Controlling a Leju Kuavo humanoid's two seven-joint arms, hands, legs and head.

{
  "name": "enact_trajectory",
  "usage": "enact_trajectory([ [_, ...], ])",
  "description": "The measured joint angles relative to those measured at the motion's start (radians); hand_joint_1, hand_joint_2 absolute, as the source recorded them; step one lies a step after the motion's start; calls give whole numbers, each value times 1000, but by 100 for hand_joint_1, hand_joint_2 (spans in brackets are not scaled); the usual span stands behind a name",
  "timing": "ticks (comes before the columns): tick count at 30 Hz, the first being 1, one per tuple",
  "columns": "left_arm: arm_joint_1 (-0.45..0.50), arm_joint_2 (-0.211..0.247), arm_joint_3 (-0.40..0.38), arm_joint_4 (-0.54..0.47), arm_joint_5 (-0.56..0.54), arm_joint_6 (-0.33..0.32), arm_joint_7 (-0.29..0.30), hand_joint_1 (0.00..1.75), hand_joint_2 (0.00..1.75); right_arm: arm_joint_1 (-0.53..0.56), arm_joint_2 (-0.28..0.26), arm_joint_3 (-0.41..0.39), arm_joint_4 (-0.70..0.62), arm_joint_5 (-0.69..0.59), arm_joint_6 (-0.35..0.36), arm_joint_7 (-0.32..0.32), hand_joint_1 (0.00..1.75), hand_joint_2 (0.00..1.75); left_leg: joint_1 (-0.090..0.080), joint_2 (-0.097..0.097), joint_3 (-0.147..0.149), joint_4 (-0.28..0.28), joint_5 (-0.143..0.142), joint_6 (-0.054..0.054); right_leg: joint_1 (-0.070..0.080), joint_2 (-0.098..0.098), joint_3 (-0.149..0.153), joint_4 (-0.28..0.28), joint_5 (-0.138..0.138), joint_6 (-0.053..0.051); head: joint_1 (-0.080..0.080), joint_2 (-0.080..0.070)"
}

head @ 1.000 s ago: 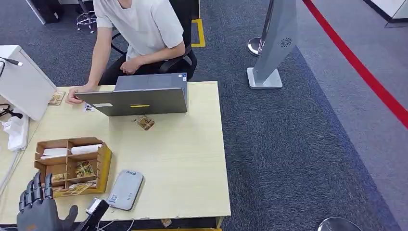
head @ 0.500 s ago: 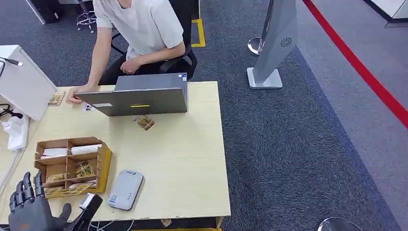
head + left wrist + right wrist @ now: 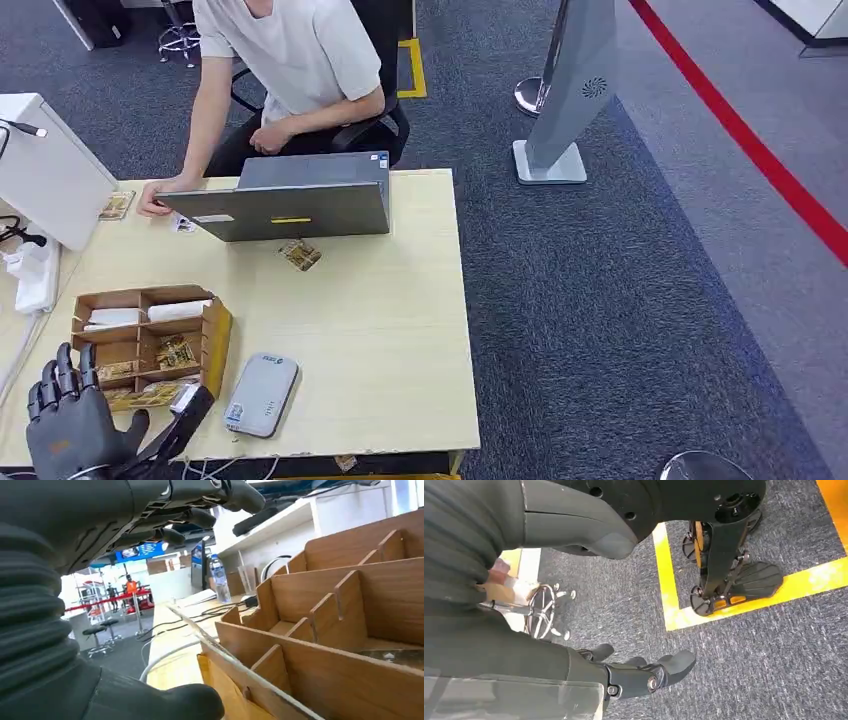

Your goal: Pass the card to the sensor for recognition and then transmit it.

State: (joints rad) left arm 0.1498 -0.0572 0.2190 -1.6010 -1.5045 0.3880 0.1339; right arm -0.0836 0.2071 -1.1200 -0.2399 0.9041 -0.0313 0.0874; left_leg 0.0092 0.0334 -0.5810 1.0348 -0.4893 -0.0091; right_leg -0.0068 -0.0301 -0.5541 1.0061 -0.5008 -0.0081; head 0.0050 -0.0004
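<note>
the left hand [image 3: 75, 425] hovers empty, fingers spread, just near the wooden organizer [image 3: 215, 340] where the cards [image 3: 175, 352] lie. a clumsy reach could snag a divider or shove the box. the right hand [image 3: 644, 672] hangs low, fingers seemingly loosely curled, apparently empty; card faces are unreadable.

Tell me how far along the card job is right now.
Nothing looks done yet. The cards lie in the wooden organizer, and the grey card reader beside it has nothing on it. In hand: the left hand, fingers spread and holding nothing, hovers at the organizer's near corner. The right hand hangs toward the floor. Left: picking a card, scanning it, handing it over.
</note>
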Motion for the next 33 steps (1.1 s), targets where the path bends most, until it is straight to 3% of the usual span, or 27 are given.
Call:
enact_trajectory([
  [27, -12, 15, -40, 45, 0, -12, 4, 0, 175, -2, 0, 0, 0, 15, 0, 1, 0, 175, 0, 0, 0, 0, 0, 0, 0, 0, 0, 0, 0, 0, 0, 0],
  [33, -17, 21, -84, 53, 0, -18, 18, 0, 175, -2, 0, 0, 0, 16, 2, 2, 0, 175, 0, 0, 0, 0, 0, 0, 0, 0, 0, 0, 0, 0, 0, 0],
])
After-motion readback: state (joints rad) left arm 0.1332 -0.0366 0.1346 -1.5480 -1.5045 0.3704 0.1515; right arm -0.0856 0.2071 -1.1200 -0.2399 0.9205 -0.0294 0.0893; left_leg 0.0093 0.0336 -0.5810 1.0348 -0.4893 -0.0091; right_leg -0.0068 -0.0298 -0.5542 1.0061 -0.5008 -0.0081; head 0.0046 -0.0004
